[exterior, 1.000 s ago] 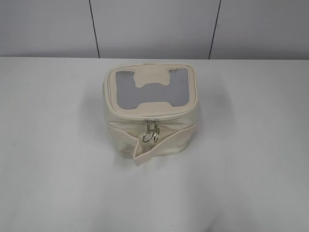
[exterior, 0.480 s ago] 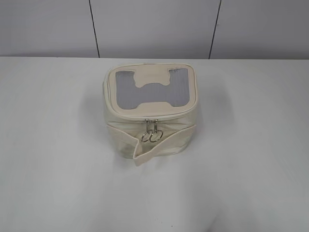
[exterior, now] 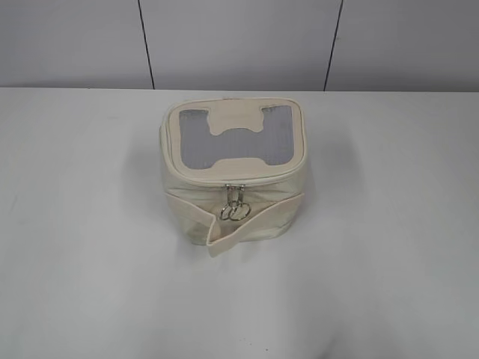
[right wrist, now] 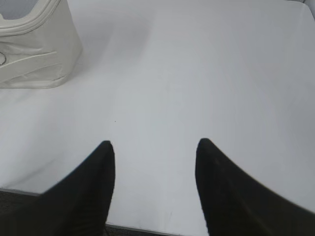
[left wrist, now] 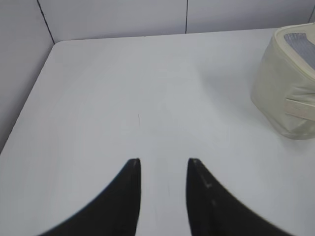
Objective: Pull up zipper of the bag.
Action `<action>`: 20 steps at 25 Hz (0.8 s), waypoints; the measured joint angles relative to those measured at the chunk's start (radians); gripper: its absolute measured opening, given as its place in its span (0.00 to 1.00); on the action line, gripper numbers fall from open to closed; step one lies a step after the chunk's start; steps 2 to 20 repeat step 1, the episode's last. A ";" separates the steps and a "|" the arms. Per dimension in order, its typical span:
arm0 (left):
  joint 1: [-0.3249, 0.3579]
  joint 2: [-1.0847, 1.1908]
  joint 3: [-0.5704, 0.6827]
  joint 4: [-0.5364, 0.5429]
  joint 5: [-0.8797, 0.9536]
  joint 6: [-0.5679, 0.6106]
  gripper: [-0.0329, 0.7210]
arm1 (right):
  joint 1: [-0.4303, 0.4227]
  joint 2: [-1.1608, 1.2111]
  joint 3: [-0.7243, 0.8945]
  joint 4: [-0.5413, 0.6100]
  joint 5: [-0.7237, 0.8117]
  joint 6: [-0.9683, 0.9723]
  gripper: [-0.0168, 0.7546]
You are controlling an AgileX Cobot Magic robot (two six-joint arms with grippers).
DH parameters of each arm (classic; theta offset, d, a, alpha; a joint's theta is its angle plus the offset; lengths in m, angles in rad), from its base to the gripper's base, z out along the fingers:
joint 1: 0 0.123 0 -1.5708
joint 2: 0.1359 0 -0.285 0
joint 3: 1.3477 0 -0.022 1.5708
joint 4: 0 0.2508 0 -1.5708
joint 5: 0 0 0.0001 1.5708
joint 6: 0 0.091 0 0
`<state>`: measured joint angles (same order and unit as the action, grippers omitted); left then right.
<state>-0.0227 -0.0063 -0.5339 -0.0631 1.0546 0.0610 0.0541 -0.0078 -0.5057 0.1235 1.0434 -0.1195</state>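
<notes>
The cream-white bag stands in the middle of the white table, lid up, with a grey mesh window and a bone-shaped patch. The zipper runs round the lid edge; its two silver sliders sit together at the front, and their ring pulls hang down over the strap. No gripper shows in the exterior view. My left gripper is open and empty over bare table, the bag far to its right. My right gripper is open and empty near the table's front edge, the bag at upper left.
The white table runs to a grey panelled wall behind. In the left wrist view the table's left edge meets the wall. In the right wrist view the front edge lies just below the fingers.
The two ring pulls swing a little on the front of the bag; they now overlap. The bag has not moved, and no arm shows in the exterior view.
</notes>
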 joint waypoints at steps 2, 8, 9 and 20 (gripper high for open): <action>0.000 0.000 0.000 0.000 0.000 0.000 0.36 | 0.000 0.000 0.000 0.000 0.000 0.000 0.57; 0.000 0.000 0.000 0.000 0.000 0.000 0.36 | 0.000 0.000 0.000 0.000 0.000 0.000 0.57; 0.000 0.000 0.000 0.000 0.000 0.000 0.36 | 0.000 0.000 0.000 0.000 0.000 0.000 0.57; 0.000 0.000 0.000 0.000 0.000 0.000 0.36 | 0.000 0.000 0.000 0.000 0.000 0.000 0.57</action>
